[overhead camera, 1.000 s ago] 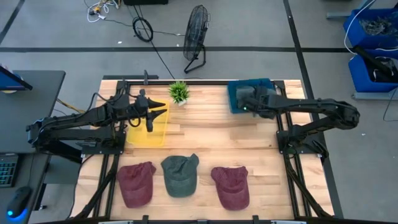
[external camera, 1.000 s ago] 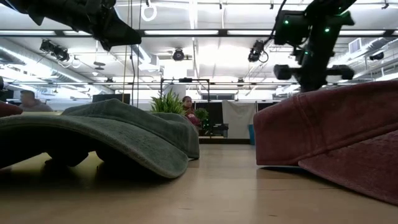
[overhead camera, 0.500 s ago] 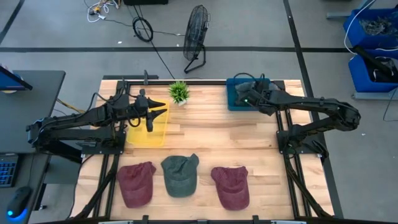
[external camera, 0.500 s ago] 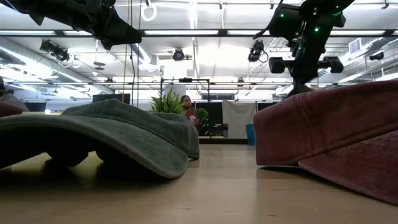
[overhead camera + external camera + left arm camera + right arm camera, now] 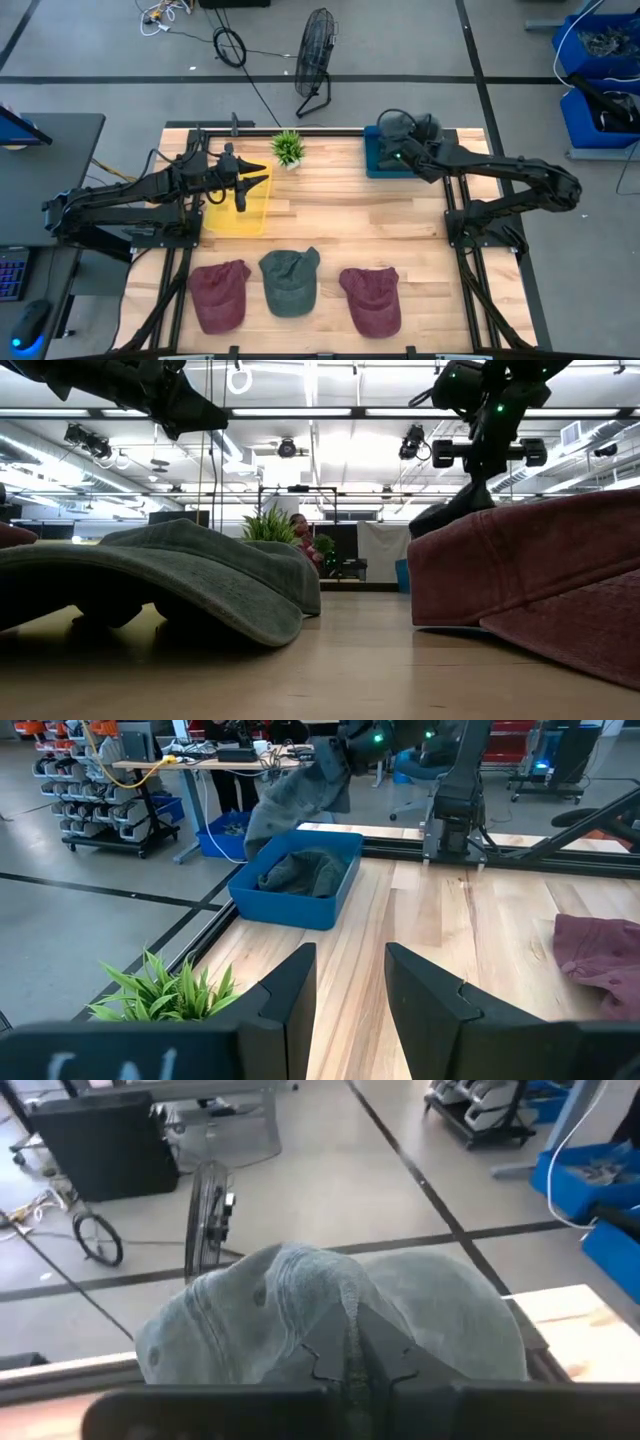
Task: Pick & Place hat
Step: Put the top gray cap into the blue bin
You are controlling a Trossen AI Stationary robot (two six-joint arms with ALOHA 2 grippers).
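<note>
A grey-green hat (image 5: 330,1305) hangs from my shut right gripper (image 5: 352,1355) above the blue bin (image 5: 378,160) at the table's far right; the hat (image 5: 445,518) also dangles in the low view. Another dark hat (image 5: 300,875) lies inside the blue bin (image 5: 290,905). My left gripper (image 5: 350,985) is open and waits over the yellow bin (image 5: 240,212), touching nothing. Along the near edge lie a red hat (image 5: 220,295), a green hat (image 5: 290,282) and another red hat (image 5: 372,298), flat on the wood. My right gripper pinches a raised fold of the hat's crown (image 5: 345,1302) between its two shut fingers, coming nearly level, tilted a little downward. The hat is lifted clear and hangs slack below the fingers (image 5: 472,488), over the blue bin.
A small potted plant (image 5: 288,148) stands at the far edge between the two bins. Bare wood lies in the table's middle. A floor fan (image 5: 315,60) and cables sit beyond the far edge. A person (image 5: 300,530) shows far behind the table.
My right gripper has risen from the blue bin and drifted toward the table's far edge, still shut. The grey-green hat has come up with it and now hangs clear of the bin. My left arm has kept still.
</note>
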